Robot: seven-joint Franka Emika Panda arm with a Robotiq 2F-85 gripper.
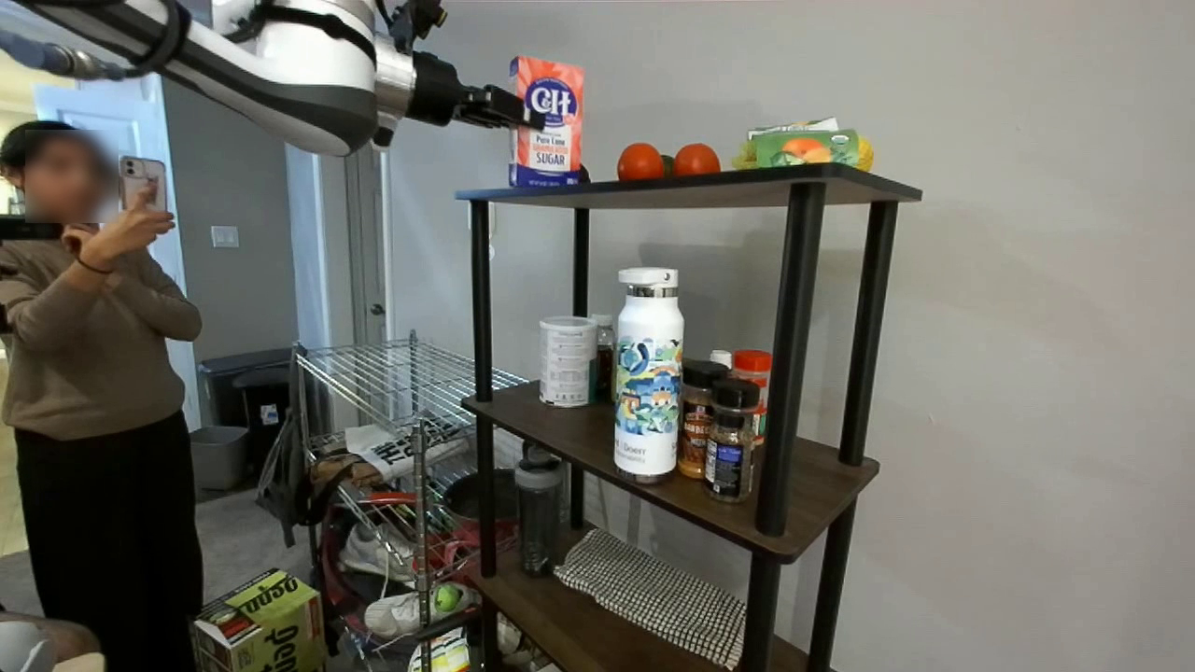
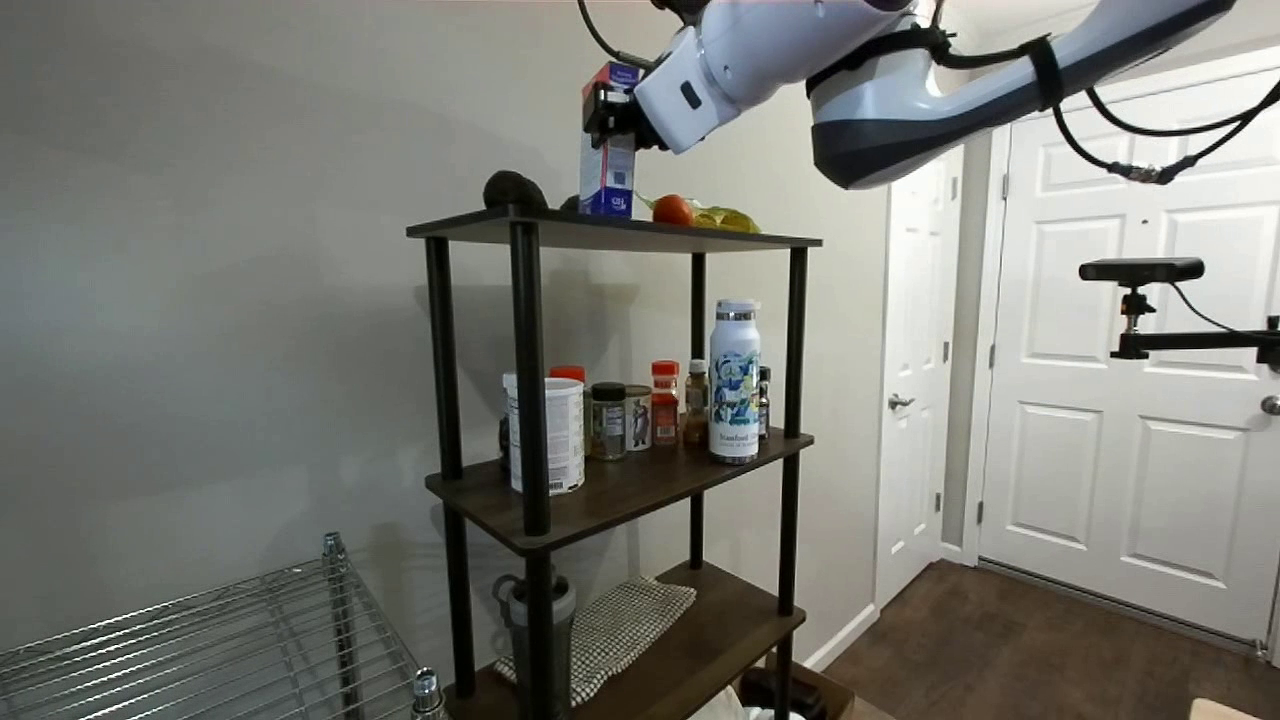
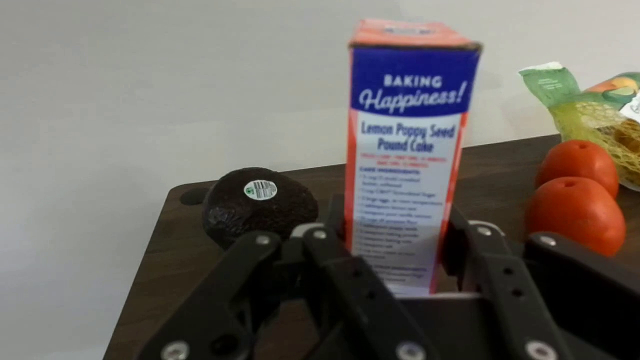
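Fingers point(image 1: 495, 105) clamped on a sugar carton point(image 3: 406, 160), one against each broad face, at about mid-height in an exterior view; the gap between them matches the carton's narrow depth. Carton upright, C&H lettering on its front, positioned near one end of the top shelf point(image 1: 709, 193) of a dark shelving unit point(image 1: 792, 373). Base hidden in the wrist view; in both exterior views its lower edge lies about level with the shelf surface. Cannot tell whether it bears on the wood.

Neighbours, wrist view: dark avocado point(image 3: 260, 210) with a round sticker, lying left of the carton and apart from it. To the right, two red tomatoes point(image 3: 575, 215), close together, one behind the other. Beyond these, a yellow net bag point(image 3: 592, 117) with a green label.

Middle shelf point(image 1: 569, 429): white bottle point(image 1: 647, 383) with coloured print, upright; white canister point(image 1: 568, 362); several spice jars point(image 1: 730, 453). Lower shelf point(image 2: 730, 618): grey tumbler point(image 1: 539, 518) and checked cloth point(image 1: 658, 597).

Surroundings: wire rack point(image 1: 411, 364) beside the unit; a person point(image 1: 93, 355), face blurred, holding up a phone point(image 1: 143, 182). In an exterior view, a mounted camera point(image 2: 1140, 270) shows against a white door point(image 2: 1130, 430).
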